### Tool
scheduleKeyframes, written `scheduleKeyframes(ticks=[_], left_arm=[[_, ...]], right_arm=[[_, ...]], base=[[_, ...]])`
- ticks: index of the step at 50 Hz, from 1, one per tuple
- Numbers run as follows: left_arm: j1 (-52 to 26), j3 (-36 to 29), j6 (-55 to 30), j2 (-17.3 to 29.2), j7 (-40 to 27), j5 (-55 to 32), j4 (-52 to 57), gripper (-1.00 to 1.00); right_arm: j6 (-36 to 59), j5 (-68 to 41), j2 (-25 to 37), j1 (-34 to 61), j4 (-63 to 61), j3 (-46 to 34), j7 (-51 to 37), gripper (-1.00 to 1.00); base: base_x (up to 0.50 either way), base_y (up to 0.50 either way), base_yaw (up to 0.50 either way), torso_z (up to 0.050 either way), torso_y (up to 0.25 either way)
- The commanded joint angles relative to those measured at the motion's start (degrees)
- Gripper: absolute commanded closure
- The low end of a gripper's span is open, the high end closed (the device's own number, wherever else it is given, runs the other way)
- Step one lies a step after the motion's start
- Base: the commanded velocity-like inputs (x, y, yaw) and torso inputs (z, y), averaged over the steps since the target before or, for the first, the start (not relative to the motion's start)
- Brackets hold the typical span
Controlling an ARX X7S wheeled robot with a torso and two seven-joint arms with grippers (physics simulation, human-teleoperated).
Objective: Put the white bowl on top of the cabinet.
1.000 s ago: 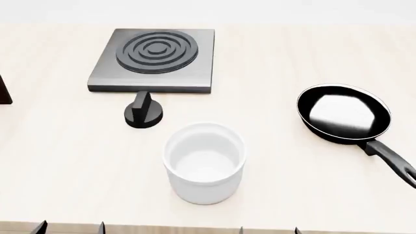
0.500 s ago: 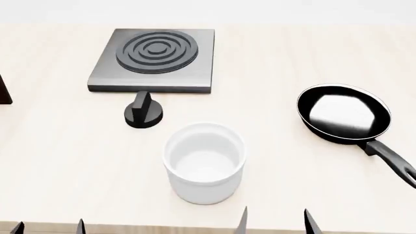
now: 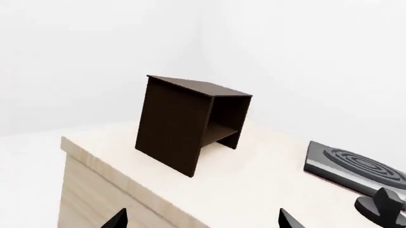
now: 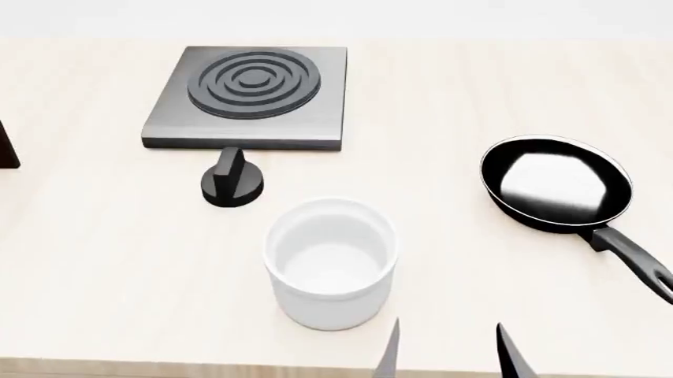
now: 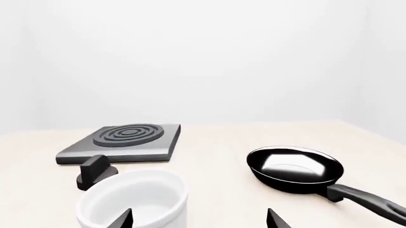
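The white bowl [image 4: 331,264] stands upright near the table's front edge and has nothing in it; the right wrist view also shows the bowl [image 5: 133,202]. My right gripper [image 4: 450,354] is open, just right of the bowl and nearer the front edge, not touching it. In the right wrist view the right gripper [image 5: 199,219] has one tip in front of the bowl's wall. The dark brown cabinet [image 3: 184,121] stands on the table's far left corner; the head view catches only a sliver of the cabinet [image 4: 5,150]. My left gripper [image 3: 201,221] is open over the table edge, short of the cabinet.
A grey stove plate [image 4: 252,94] with rings sits at the back, with a black knob [image 4: 233,179] in front of it, just behind the bowl. A black frying pan [image 4: 557,185] lies to the right, handle pointing toward the front right.
The right gripper's fingertips have come further up into the head view beside the bowl. The left gripper's tips have dropped out of the head view. The bowl has not moved.
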State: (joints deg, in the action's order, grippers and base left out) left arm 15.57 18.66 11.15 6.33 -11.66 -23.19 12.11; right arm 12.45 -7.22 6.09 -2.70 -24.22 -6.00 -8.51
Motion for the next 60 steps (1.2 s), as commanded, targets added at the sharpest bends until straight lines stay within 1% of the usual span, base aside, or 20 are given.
scheduleKeyframes(ticks=[1, 4, 6, 10, 12, 13, 17, 20, 28, 37, 50, 51, 52, 53, 55, 58, 60], left_arm=[[6.72, 7.28, 4.94, 0.04, -1.11, -7.01, 4.82, -1.0], [7.9, 8.11, 5.52, 0.0, -1.75, -6.99, 6.17, -1.0], [8.87, 9.83, 6.78, -0.82, -2.94, -7.68, 6.98, -1.0], [10.24, 14.26, 8.93, -3.25, -7.63, -9.21, 8.23, -1.0], [10.61, 15.18, 9.49, -3.7, -8.66, -10.48, 8.32, -1.0], [10.7, 16.28, 10.04, -4.43, -10.26, -10.89, 8.2, -1.0], [11.61, 17.73, 14.01, -5.66, -13.0, -11.7, 7.82, -1.0], [12.0, 17.11, 15.3, -5.27, -14.36, -11.89, 7.36, -1.0], [11.76, 15.16, 15.22, -3.82, -15.75, -11.7, 6.18, -1.0], [11.7, 13.95, 15.36, -2.87, -16.39, -11.93, 5.51, -1.0], [11.77, 12.8, 15.82, -1.99, -17.02, -12.1, 5.06, -1.0], [11.75, 12.71, 15.83, -1.91, -17.07, -12.09, 4.98, -1.0], [11.78, 12.64, 15.89, -1.86, -17.11, -12.13, 4.95, -1.0], [11.76, 12.55, 15.91, -1.79, -17.12, -12.21, 4.88, -1.0], [11.72, 12.37, 15.97, -1.69, -17.22, -12.13, 4.77, -1.0], [11.74, 12.09, 15.97, -1.52, -17.42, -12.03, 4.75, -1.0], [11.79, 12.0, 16.09, -1.43, -17.48, -12.12, 4.69, -1.0]], right_arm=[[0.41, -1.26, 0.75, -0.11, -2.07, -0.56, -0.87, -1.0], [0.44, -1.75, 0.83, -0.01, -2.03, -0.55, -1.05, -1.0], [1.04, -2.59, 0.76, 0.15, -2.13, -0.15, -1.33, -1.0], [1.29, -2.8, 0.98, 0.03, -3.29, -0.68, -1.6, -1.0], [1.31, -2.49, 1.12, -0.01, -3.72, -1.12, -1.84, -1.0], [1.66, -2.5, 1.17, 0.05, -4.2, -1.22, -2.03, -1.0], [2.19, -2.32, 1.54, 0.01, -5.64, -1.43, -2.68, -1.0], [2.9, -1.3, 1.92, -0.03, -7.66, -2.3, -3.32, -1.0], [6.56, -0.75, 2.42, 0.13, -14.8, -3.13, -5.21, -1.0], [10.74, 0.53, 3.11, 0.41, -21.32, -4.55, -6.92, -1.0], [10.76, 1.27, 3.79, 0.51, -21.41, -5.57, -7.94, -1.0], [8.8, -2.16, 2.58, 0.16, -21.42, -3.71, -7.55, -1.0], [9.6, -5.88, 2.1, 0.14, -21.85, -2.19, -6.87, -1.0], [5.71, -2.11, 2.61, -0.56, -21.5, -2.94, -7.55, -1.0], [7.15, -2.01, 3.14, -0.49, -21.3, -3.16, -7.66, -1.0], [6.62, -0.25, 3.32, -0.5, -21.28, -3.63, -8.59, -1.0], [7.71, 0.42, 3.08, -0.16, -21.33, -3.48, -9.69, -1.0]], base=[[0.0, 0.0, 0.0, 0.0, 0.0], [0.0, 0.0, 0.0, 0.0, 0.0], [0.0, 0.0, 0.0, 0.0, 0.0], [0.0, 0.0, 0.0, 0.0, 0.0], [0.0, 0.0, 0.0, 0.0, 0.0], [0.0, 0.0, 0.0, 0.0, 0.0], [0.0, 0.0, 0.0, 0.0, 0.0], [0.0, 0.0, 0.0, 0.0, 0.0], [0.0, 0.0, 0.0, 0.0, 0.0], [0.28, 0.05, 0.0, 0.0, 0.0], [0.34, 0.15, 0.0, 0.0, 0.0], [0.34, 0.21, 0.0, 0.0, 0.0], [0.28, 0.0, 0.0, 0.0, 0.0], [0.0, 0.0, 0.0, 0.0, 0.0], [0.0, 0.0, 0.0, 0.0, 0.0], [0.0, 0.04, 0.0, 0.0, 0.0], [0.0, 0.48, 0.0, 0.0, 0.0]])
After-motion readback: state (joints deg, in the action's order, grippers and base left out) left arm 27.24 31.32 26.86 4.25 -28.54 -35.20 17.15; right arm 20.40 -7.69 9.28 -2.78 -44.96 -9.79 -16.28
